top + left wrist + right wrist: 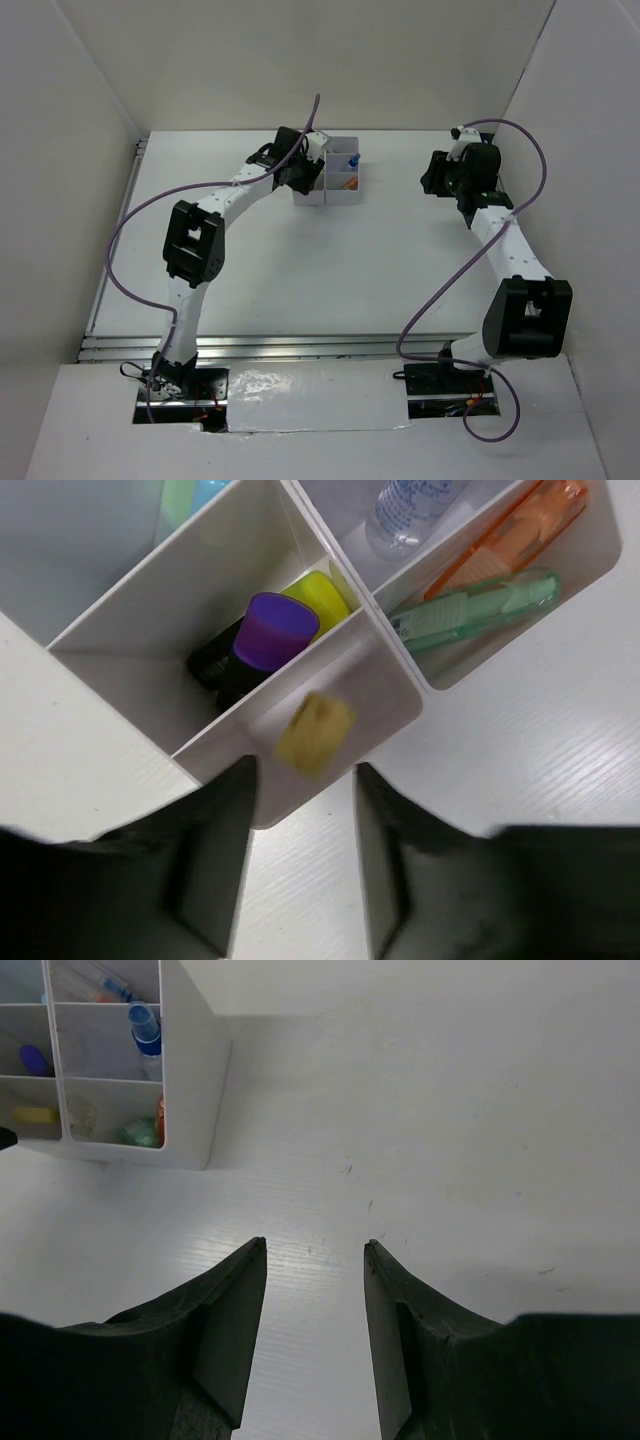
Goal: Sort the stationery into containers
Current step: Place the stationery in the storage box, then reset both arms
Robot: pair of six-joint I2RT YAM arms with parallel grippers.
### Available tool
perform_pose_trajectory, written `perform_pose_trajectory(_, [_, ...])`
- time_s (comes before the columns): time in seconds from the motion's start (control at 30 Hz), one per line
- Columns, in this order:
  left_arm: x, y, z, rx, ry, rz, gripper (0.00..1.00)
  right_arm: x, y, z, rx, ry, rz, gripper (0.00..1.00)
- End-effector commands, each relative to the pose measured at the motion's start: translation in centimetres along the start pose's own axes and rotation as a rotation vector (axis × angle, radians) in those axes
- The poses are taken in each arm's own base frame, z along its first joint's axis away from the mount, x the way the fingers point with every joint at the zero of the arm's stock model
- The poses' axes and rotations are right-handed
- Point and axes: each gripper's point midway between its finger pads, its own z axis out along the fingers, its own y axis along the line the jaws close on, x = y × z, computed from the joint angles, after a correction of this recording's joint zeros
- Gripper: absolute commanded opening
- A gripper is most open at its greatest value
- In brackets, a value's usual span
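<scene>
The left end effector (300, 780) hangs just over the near corner of the white bins (395, 695), its jaws moderately apart with nothing between them. Just past the fingertips a tan block (315, 732) shows in the corner compartment; it is blurred, so whether it rests there or is in the air is hard to say. The next compartment holds a purple marker (275, 630) and a yellow-black marker (318, 592). A green marker (480, 610) and an orange marker (520, 525) share another, and beyond them stands a white tube (410, 505) whose blue label print is too blurred to read. The right end effector (315, 1250) is half open and empty over the bare surface (450, 1110), well apart from the bins.
</scene>
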Motion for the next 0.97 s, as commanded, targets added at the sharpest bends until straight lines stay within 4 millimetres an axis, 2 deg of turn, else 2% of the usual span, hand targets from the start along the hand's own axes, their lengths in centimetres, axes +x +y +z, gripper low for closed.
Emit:
perform_pose_trajectory(0.0, [-2.0,0.9,-0.3,-0.022,-0.054,0.020,0.62,-3.2,0.6,0.0,-0.004,-0.084,-0.042,0.51])
perform_pose_trajectory(0.1, [-3.1,1.0,-0.9,-0.025,-0.078,0.022,0.71,-3.2,0.5,0.0,-0.002,-0.084,-0.045,0.51])
perform_pose_trajectory(0.17, [-4.8,0.9,-2.6,-0.016,-0.126,0.016,0.74,-3.4,0.6,-0.1,-0.002,-0.087,-0.049,0.51])
perform_pose_trajectory(0.2, [-6.9,0.8,-4.7,-0.007,-0.188,0.006,0.76,-3.4,0.6,-0.2,-0.002,-0.087,-0.052,0.51])
perform_pose_trajectory(0.23, [-8.0,0.8,-6.0,-0.003,-0.221,-0.001,0.77,-3.5,0.6,-0.3,-0.002,-0.088,-0.055,0.51])
perform_pose_trajectory(0.27, [-8.2,0.8,-6.9,-0.001,-0.238,-0.016,0.82,-3.6,0.6,-0.4,0.001,-0.091,-0.054,0.51])
perform_pose_trajectory(0.3, [-10.2,0.8,-9.7,-0.001,-0.304,-0.022,0.86,-3.9,0.6,-0.6,0.005,-0.101,-0.057,0.51])
perform_pose_trajectory(0.37, [-10.0,1.6,-11.9,-0.004,-0.316,-0.064,0.99,-3.9,0.3,-0.9,0.012,-0.103,-0.053,0.51])
perform_pose_trajectory(0.4, [-10.4,1.7,-14.1,0.003,-0.326,-0.110,0.99,-4.2,-0.1,-1.3,0.022,-0.117,-0.052,0.53])
perform_pose_trajectory(0.43, [-9.5,3.0,-14.9,-0.006,-0.308,-0.140,0.99,-4.0,-0.3,-1.5,0.027,-0.113,-0.049,0.54])
perform_pose_trajectory(0.5, [-7.6,4.2,-16.5,-0.009,-0.252,-0.186,0.99,-4.0,-1.3,-1.9,0.047,-0.115,-0.081,0.61])
perform_pose_trajectory(0.53, [-6.0,6.4,-16.8,-0.068,-0.214,-0.228,0.99,-3.6,-1.9,-2.0,0.064,-0.107,-0.090,0.67])
perform_pose_trajectory(0.57, [-4.6,7.6,-17.0,-0.114,-0.174,-0.247,0.99,-3.4,-2.3,-2.1,0.078,-0.102,-0.091,0.82])
perform_pose_trajectory(0.6, [-2.5,8.4,-17.3,-0.147,-0.101,-0.262,0.99,-3.1,-3.3,-2.1,0.102,-0.096,-0.083,0.92])
perform_pose_trajectory(0.63, [-0.7,10.5,-17.6,-0.231,-0.049,-0.283,0.99,-2.5,-3.9,-2.2,0.119,-0.088,-0.079,0.99])
perform_pose_trajectory(0.7, [2.0,12.6,-18.4,-0.321,0.026,-0.309,0.99,-2.2,-4.7,-2.4,0.136,-0.087,-0.075,1.00])
perform_pose_trajectory(0.73, [4.7,14.2,-18.6,-0.387,0.082,-0.344,0.99,-1.7,-5.4,-2.6,0.151,-0.081,-0.067,1.00])
perform_pose_trajectory(0.77, [5.4,14.8,-19.4,-0.406,0.083,-0.359,0.99,-1.8,-5.5,-2.7,0.155,-0.090,-0.069,1.00])
perform_pose_trajectory(0.8, [8.1,14.7,-19.1,-0.406,0.133,-0.379,0.99,-1.6,-5.8,-2.8,0.161,-0.089,-0.068,1.00])
perform_pose_trajectory(0.83, [9.0,16.0,-19.6,-0.437,0.115,-0.405,0.99,-1.1,-6.1,-2.8,0.170,-0.084,-0.064,1.00])
perform_pose_trajectory(0.87, [9.0,16.3,-20.6,-0.451,0.083,-0.422,0.99,-1.2,-6.1,-3.1,0.176,-0.093,-0.065,1.00])
perform_pose_trajectory(0.9, [11.4,16.7,-20.6,-0.461,0.113,-0.450,0.99,-0.8,-6.3,-3.1,0.178,-0.087,-0.063,1.00])
perform_pose_trajectory(0.93, [11.7,16.7,-20.8,-0.456,0.103,-0.456,0.99,-0.7,-6.4,-3.2,0.181,-0.086,-0.061,1.00])
